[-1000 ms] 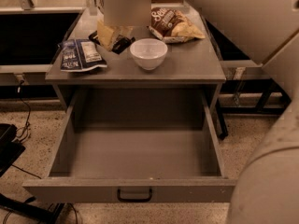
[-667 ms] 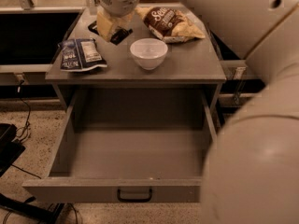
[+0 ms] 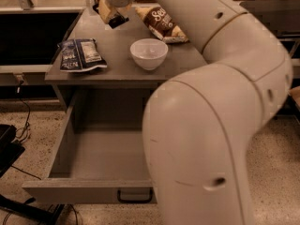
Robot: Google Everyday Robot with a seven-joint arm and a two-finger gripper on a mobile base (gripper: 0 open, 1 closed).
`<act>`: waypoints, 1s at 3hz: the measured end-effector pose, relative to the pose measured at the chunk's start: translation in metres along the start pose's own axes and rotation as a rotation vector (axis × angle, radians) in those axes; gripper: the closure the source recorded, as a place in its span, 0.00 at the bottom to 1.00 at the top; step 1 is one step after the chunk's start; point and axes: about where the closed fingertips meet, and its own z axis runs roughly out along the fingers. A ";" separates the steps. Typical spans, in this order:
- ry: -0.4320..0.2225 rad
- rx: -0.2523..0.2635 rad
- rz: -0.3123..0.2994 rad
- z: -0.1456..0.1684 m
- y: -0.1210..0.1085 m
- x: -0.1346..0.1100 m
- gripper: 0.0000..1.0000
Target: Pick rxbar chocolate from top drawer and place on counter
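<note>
- The tan two-finger gripper [image 3: 112, 15] hangs over the back edge of the flat grey metal counter [image 3: 117, 55], its fingers clamped on the small black wrapped rxbar chocolate [image 3: 117, 22].
- The wide grey metal top drawer [image 3: 70, 191] stands open below the front edge.
- The round white bowl [image 3: 148, 53] sits mid-counter, with bare surface around it.

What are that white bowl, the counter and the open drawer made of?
The bowl looks like glazed ceramic, maybe hard plastic: smooth, white, softly shiny. The counter and top drawer look like grey painted metal: matte, thin flat panels with crisp edges. The claw hangs over the counter's far side.
</note>
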 end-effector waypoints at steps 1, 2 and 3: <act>-0.032 -0.011 0.073 0.045 -0.017 -0.017 1.00; -0.032 -0.027 0.115 0.083 -0.020 -0.023 1.00; 0.015 -0.033 0.168 0.118 -0.022 -0.009 1.00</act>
